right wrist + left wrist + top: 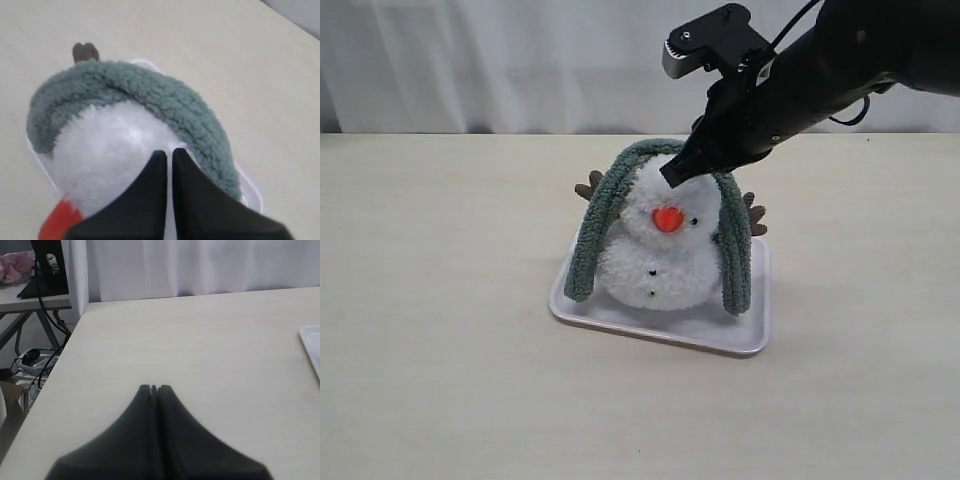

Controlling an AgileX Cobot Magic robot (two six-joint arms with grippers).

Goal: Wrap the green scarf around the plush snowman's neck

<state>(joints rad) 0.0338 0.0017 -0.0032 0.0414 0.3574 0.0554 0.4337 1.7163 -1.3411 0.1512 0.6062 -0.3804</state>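
green scarf draped over plush snowman

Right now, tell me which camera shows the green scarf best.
The exterior view: the whole scarf shows, draped over the head of the snowman with both ends hanging to the tray. The right wrist view shows only the arch across the head, close up. The left wrist view shows none of it.

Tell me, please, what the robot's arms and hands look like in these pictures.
The right arm is bulky matte black, carrying a black-and-grey camera bracket with thin black cables trailing beside it. Both the right hand and the left hand end in smooth black wedge-shaped fingers tapering to blunt tips. No markings show.
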